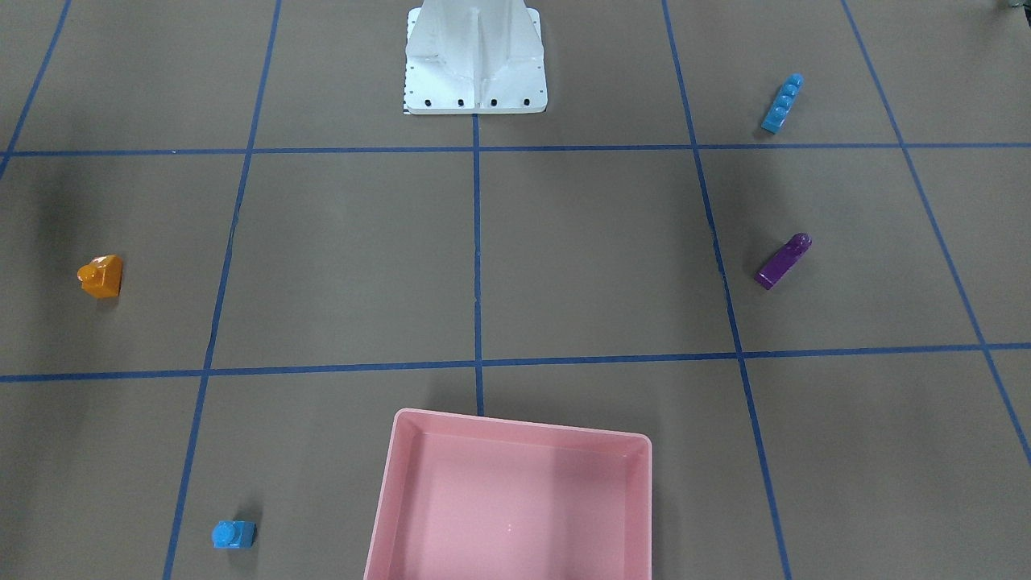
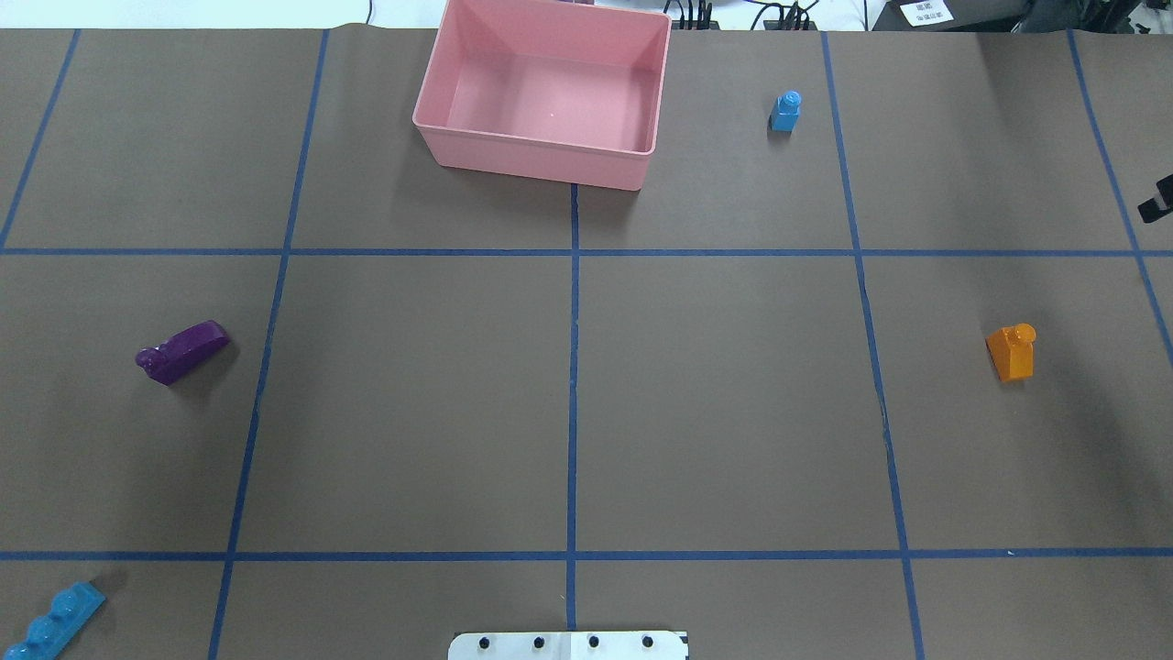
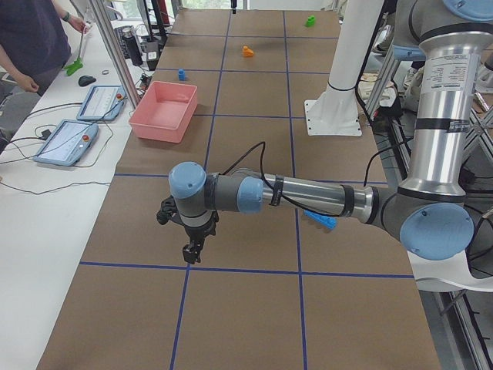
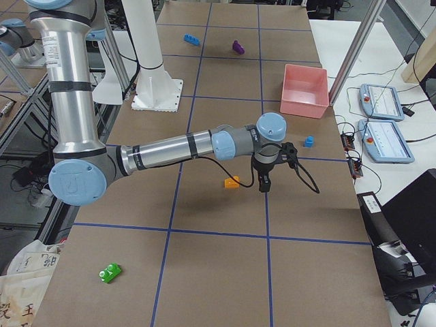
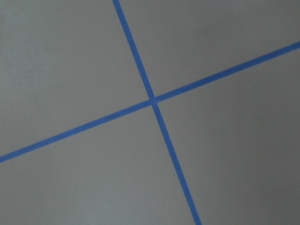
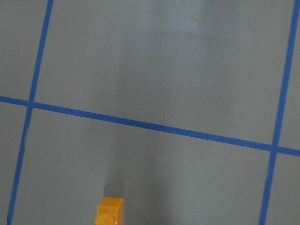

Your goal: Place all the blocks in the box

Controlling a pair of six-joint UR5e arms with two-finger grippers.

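Box (image 2: pixel 536 158) is empty, far centre of the tabletop (image 1: pixel 596 258). All five blocks are still out:
- orange block (image 2: pixel 1011 353), right
- short blue block (image 2: pixel 785 112), near the box on its right
- purple block (image 2: pixel 182 352), left
- long blue block (image 1: pixel 782 104), near-left corner
- green block (image 4: pixel 110 273), well apart, past the right end

Right end effector (image 4: pixel 263 184) hangs just beside orange. Left end effector (image 3: pixel 189 251) is over bare tabletop. Clenched or released: cannot tell for either.

Risks, my judgement:
- Orange has a sloped face, so pads may slide off and flick it away.
- Purple lies tilted, so a straight-down grasp may pinch it askew.
- Green sits outside both top views, so it is easily missed and a long reach.
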